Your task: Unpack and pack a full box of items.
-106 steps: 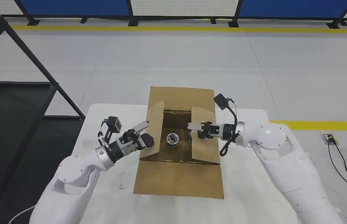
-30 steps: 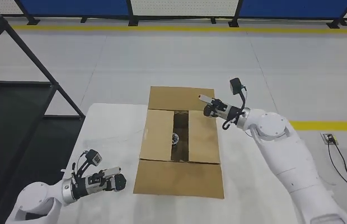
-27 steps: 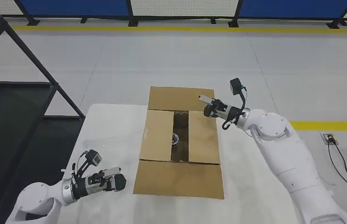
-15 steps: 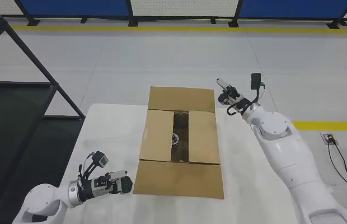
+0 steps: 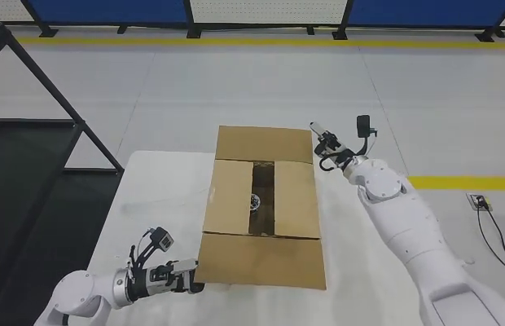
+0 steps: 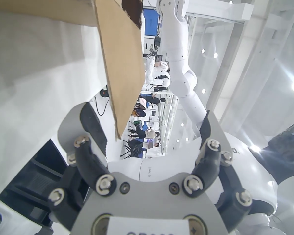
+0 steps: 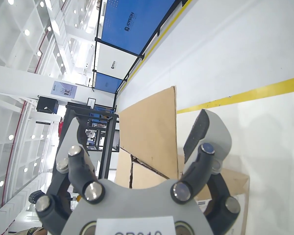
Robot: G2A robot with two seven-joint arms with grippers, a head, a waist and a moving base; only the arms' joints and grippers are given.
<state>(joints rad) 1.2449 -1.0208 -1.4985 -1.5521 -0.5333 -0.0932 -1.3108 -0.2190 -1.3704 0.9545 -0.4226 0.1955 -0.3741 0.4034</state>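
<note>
Top view looks down on a brown cardboard box [image 5: 263,208] standing in the middle of a white counter [image 5: 155,196]. Its two side flaps [image 5: 228,196] are folded inward and leave a narrow dark gap along the centre. A small silvery-white round item [image 5: 253,201] shows in that gap. The near flap [image 5: 261,261] and the far flap [image 5: 265,144] both lie spread outward. The far flap reaches past the counter's far edge, over the floor.

The left gripper [image 5: 191,281] sits low at the left corner of the near flap. In the left wrist view its fingers [image 6: 93,128] are spread wide, with the flap's pointed corner hanging between them, close to one pad. Contact cannot be told.

The right gripper [image 5: 320,138] is at the right corner of the far flap, beyond the counter's far edge. In the right wrist view its fingers [image 7: 200,133] are also apart, and the flap's straight edge runs between them.

A broad strip of counter lies on each side of the box. A black metal frame [image 5: 41,90] stands off the counter's left edge, well apart from both arms.
</note>
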